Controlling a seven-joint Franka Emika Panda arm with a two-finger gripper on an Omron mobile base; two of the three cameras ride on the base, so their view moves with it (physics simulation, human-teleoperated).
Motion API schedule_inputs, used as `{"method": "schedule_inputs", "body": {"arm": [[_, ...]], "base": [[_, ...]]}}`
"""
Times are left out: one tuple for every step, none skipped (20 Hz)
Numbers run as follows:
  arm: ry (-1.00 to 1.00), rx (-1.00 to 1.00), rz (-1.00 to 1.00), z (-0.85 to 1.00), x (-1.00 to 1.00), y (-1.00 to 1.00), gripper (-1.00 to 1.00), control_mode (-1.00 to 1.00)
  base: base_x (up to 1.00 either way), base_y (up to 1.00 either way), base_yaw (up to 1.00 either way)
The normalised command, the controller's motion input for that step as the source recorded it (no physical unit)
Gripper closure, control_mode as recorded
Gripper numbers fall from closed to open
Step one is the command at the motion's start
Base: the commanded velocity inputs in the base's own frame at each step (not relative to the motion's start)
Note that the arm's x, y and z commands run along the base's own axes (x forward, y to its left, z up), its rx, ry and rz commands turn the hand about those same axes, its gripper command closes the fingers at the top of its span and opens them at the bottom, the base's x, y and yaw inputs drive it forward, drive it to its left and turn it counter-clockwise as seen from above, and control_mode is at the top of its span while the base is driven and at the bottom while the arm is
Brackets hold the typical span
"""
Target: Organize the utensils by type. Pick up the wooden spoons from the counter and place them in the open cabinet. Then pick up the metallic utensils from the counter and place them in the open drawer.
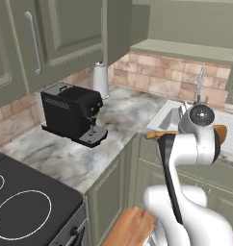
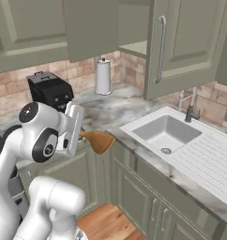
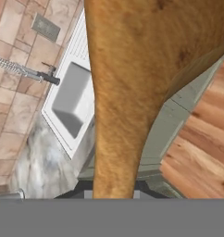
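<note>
A white Franka arm carries a wooden spoon (image 2: 99,140) in front of the base cabinets of a simulated kitchen, its gripper (image 3: 112,193) clamped on the spoon's handle so that the round bowl sticks out ahead of the hand. In the hand view the spoon runs up from between the two dark finger tips and widens into the bowl, blocking most of the scene. Behind it lie the white sink (image 3: 73,104), the faucet (image 3: 26,71) and a strip of marbled counter (image 3: 40,162).

The right base view shows the spoon held level at about counter height, off the stone and just out from its front edge. This looks like the carrying stage of the first job, moving wooden spoons up into the open cabinet (image 2: 134,47), whose plain shelf shows beside its swung-out door (image 2: 181,42) above the sink. The grip on the handle near the bowl probably leaves the bowl free to go in first.

A black coffee machine (image 1: 72,113) and a paper-towel roll (image 1: 100,79) stand on the counter to the left, well apart from the spoon. The lift ahead seems to call for clearing the cabinet's lower edge and the open door.
</note>
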Motion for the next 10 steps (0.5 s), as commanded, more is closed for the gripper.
{"method": "schedule_inputs", "body": {"arm": [[0.0,0.0,0.0,0.0,0.0,0.0,1.0,1.0],[0.0,0.0,0.0,0.0,0.0,0.0,1.0,1.0],[0.0,0.0,0.0,0.0,0.0,0.0,1.0,1.0],[0.0,0.0,0.0,0.0,0.0,0.0,1.0,1.0],[0.0,0.0,0.0,0.0,0.0,0.0,1.0,1.0],[0.0,0.0,0.0,0.0,0.0,0.0,1.0,1.0],[0.0,0.0,0.0,0.0,0.0,0.0,1.0,1.0],[0.0,0.0,0.0,0.0,0.0,0.0,1.0,1.0],[0.0,0.0,0.0,0.0,0.0,0.0,1.0,1.0],[0.0,0.0,0.0,0.0,0.0,0.0,1.0,1.0]], "base": [[0.51,0.0,-0.28],[0.52,0.0,-0.29],[0.55,0.0,-0.29],[0.54,0.0,-0.29],[0.54,0.0,-0.29],[0.56,0.0,-0.28],[0.52,0.02,-0.27],[0.52,0.04,-0.27],[0.54,0.09,-0.27],[0.54,0.13,-0.26]]}}
